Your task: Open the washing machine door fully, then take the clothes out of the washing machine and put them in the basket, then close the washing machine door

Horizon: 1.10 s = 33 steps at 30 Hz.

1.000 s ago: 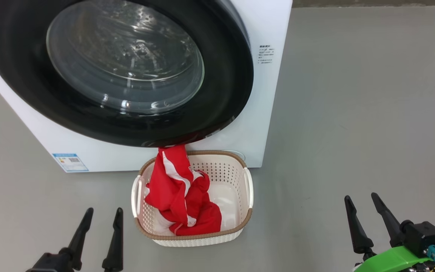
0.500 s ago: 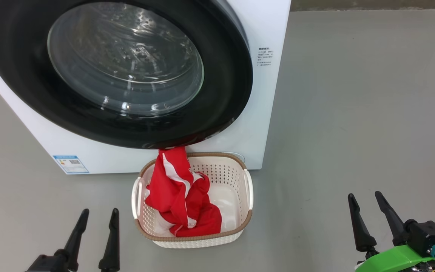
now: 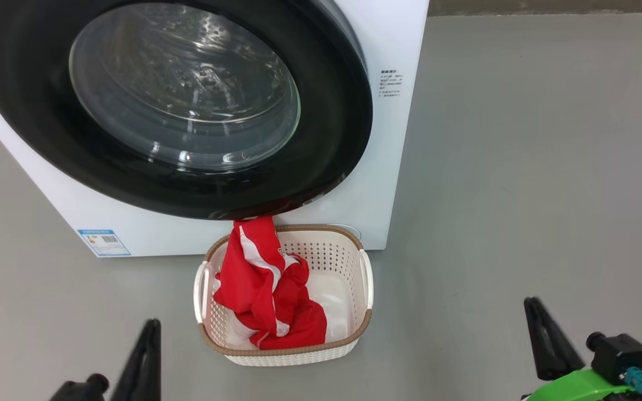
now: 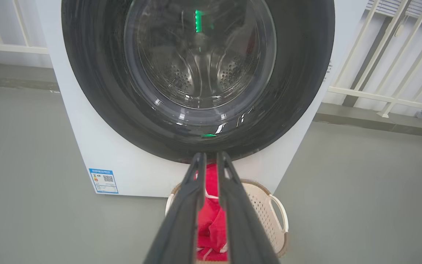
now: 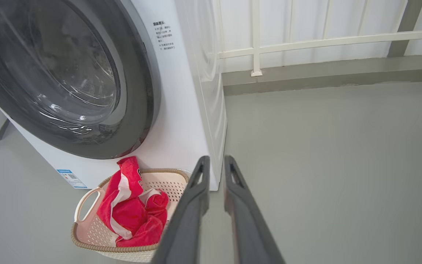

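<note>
Washing machine door (image 3: 176,111) shut, upper left; red clothes (image 3: 265,289) in basket (image 3: 293,356), lower centre. Task looks done. Left hand (image 4: 211,157), right hand (image 5: 214,161): fingers together, empty.

Finish check: washing machine door (image 3: 184,94) had a glossy black rim and clear, reflective glass. washing machine (image 3: 374,189) casing was smooth white with a slight sheen; drum (image 4: 181,75) looked like perforated metal. basket (image 3: 349,262) was cream perforated plastic with a brown woven-look rim. clothes (image 3: 259,284) were soft red cloth, white stripes. floor (image 3: 521,167) was smooth matt grey. left end effector (image 4: 211,158) fingers were matt dark.
</note>
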Motion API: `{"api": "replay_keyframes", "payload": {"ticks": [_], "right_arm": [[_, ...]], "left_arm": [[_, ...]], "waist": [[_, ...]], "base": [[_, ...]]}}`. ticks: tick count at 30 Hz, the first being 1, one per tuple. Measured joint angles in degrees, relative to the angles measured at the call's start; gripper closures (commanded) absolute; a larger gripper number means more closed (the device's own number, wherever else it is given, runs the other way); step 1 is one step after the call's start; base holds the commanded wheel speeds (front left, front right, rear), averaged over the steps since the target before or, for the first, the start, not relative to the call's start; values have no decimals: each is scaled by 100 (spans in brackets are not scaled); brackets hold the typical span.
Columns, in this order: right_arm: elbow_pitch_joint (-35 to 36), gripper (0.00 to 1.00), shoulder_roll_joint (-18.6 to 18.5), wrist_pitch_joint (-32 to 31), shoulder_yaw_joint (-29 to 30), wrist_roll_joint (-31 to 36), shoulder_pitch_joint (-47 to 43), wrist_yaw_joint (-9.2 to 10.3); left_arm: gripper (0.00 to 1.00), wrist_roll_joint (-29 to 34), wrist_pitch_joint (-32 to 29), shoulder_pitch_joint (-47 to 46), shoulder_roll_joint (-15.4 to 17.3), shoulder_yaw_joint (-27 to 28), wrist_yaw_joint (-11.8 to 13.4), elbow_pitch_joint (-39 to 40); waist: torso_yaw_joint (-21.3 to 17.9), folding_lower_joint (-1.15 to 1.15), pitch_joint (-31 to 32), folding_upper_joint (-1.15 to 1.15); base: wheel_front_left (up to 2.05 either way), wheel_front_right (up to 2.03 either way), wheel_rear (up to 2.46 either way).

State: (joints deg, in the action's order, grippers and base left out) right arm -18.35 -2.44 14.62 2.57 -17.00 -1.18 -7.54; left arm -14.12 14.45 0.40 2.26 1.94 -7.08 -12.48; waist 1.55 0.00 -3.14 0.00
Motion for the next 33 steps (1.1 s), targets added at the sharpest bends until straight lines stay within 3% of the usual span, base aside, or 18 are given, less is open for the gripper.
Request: {"api": "replay_keyframes", "payload": {"ticks": [33], "right_arm": [[-96, 100, 65, -514, 63, -1880, -36, 0]], "left_arm": [[100, -1940, -538, 51, -44, 15, 0, -198]], "waist": [[-40, 1, 77, 0]], "base": [[0, 0, 0]]}}
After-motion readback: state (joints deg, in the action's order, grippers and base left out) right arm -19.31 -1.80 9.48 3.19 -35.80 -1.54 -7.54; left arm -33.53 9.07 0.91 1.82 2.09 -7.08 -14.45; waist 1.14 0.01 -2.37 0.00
